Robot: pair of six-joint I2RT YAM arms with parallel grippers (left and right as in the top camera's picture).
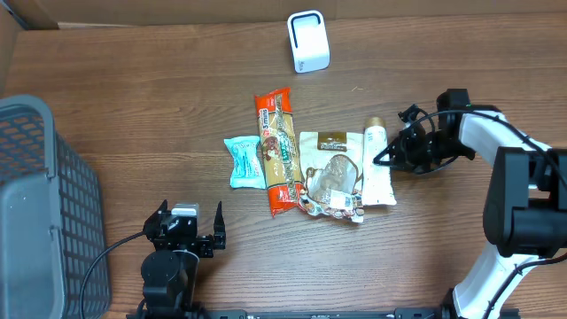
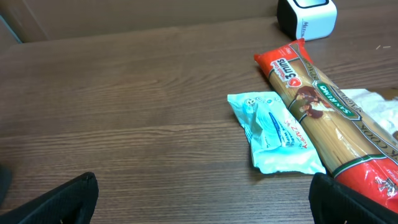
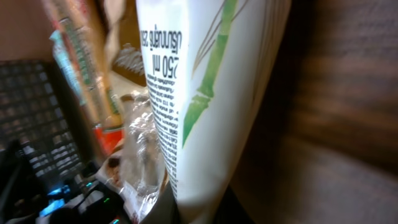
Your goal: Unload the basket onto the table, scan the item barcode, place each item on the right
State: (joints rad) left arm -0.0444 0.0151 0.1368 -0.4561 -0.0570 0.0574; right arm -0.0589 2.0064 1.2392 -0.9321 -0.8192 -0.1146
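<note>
A white tube with a gold cap lies at the right end of a row of items in the overhead view. My right gripper reaches in from the right and is shut on the tube's side. In the right wrist view the tube, printed with green bamboo, fills the middle and runs down between my right gripper's dark jaws. A white scanner stands at the back of the table. My left gripper rests open near the front edge, its fingertips wide apart over bare wood, holding nothing.
A red spaghetti pack, a teal packet and a clear snack bag lie beside the tube. A grey mesh basket stands at the left edge. A cardboard wall lines the back.
</note>
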